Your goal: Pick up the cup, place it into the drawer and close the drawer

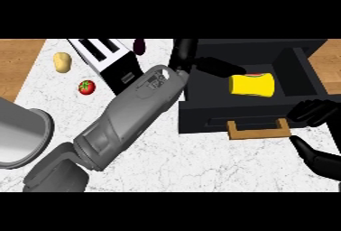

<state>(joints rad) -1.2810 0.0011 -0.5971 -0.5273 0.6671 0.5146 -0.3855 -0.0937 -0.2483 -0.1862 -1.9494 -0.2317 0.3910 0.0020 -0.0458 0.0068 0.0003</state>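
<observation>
The yellow cup (252, 84) lies on its side inside the open black drawer (200, 115), left of the drawer's right side wall. My left forearm crosses the counter diagonally from the lower left. Its hand (200, 61) hangs over the drawer's back left part, with straight fingers (223, 68) ending just left of the cup and not curled round it. My right hand (315, 112) sits open at the drawer's front right corner, just right of the wooden handle (260, 130), and its thumb (313, 155) lies below over the counter.
A black and white toaster (110, 61) stands behind the left forearm. A potato (62, 62) and a tomato (86, 87) lie left of it, and a dark purple object (140, 45) behind it. A large grey round container (23, 135) fills the left edge.
</observation>
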